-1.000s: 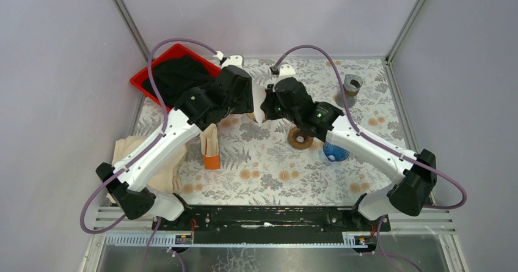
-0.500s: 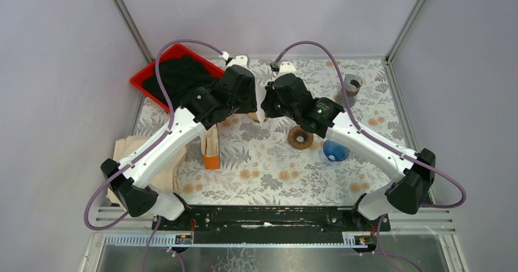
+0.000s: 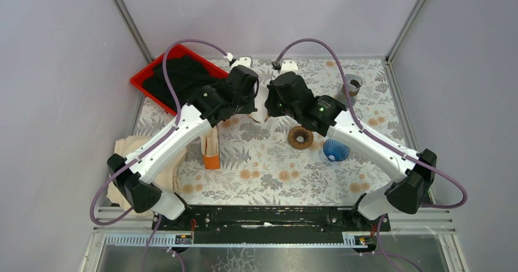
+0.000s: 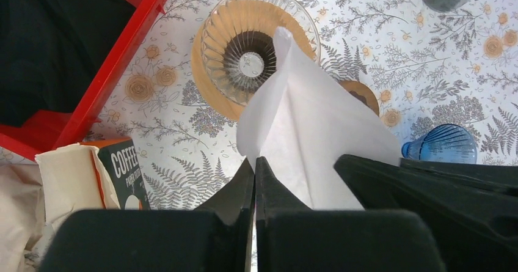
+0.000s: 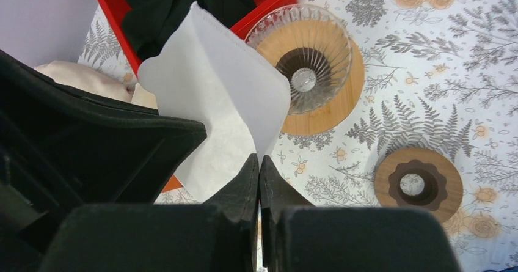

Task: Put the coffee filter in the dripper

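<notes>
The white paper coffee filter (image 4: 305, 119) (image 5: 214, 95) hangs in the air, pinched from two sides. My left gripper (image 4: 255, 159) is shut on one edge of it and my right gripper (image 5: 259, 157) is shut on the opposite edge. The filter is partly spread between them. Right under it on the flowered table stands the dripper (image 4: 226, 33) (image 5: 324, 58), a ribbed glass cone on a round wooden base. In the top view both grippers (image 3: 253, 101) (image 3: 270, 101) meet over the filter (image 3: 261, 105) at the back middle, and they cover the dripper.
A red tray (image 3: 142, 88) with black cloth lies at back left. An orange coffee-filter box (image 3: 211, 153) and beige cloth (image 3: 131, 150) are on the left. A wooden ring (image 3: 300, 137), a blue dripper (image 3: 335, 151) and a grey cup (image 3: 352, 84) stand on the right.
My left gripper has closed onto the filter's free edge. Both arms have stayed nearly in place with the filter.
</notes>
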Action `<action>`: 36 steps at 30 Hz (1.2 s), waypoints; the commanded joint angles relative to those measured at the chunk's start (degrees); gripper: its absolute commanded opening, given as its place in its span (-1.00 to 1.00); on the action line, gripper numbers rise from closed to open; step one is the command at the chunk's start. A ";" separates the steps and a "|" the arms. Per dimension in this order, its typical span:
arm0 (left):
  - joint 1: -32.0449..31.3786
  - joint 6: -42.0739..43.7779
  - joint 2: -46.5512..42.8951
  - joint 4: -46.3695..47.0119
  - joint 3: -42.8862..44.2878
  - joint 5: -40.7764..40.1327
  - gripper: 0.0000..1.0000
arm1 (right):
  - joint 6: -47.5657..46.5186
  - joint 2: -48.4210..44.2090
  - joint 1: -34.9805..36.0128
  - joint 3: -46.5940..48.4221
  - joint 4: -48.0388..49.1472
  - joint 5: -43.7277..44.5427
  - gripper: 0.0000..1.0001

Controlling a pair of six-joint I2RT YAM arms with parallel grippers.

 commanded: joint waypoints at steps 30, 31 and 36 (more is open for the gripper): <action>10.22 5.72 8.42 -5.49 10.89 9.16 -0.93 | -6.67 8.70 -6.10 14.57 -9.50 1.08 -0.76; 10.40 5.83 9.10 -5.65 11.52 9.65 -0.92 | -6.88 9.24 -6.10 15.20 -9.94 0.73 -0.76; 10.96 6.34 12.18 -6.37 14.30 11.26 -0.90 | -7.73 12.36 -6.65 17.25 -10.94 -0.04 -0.76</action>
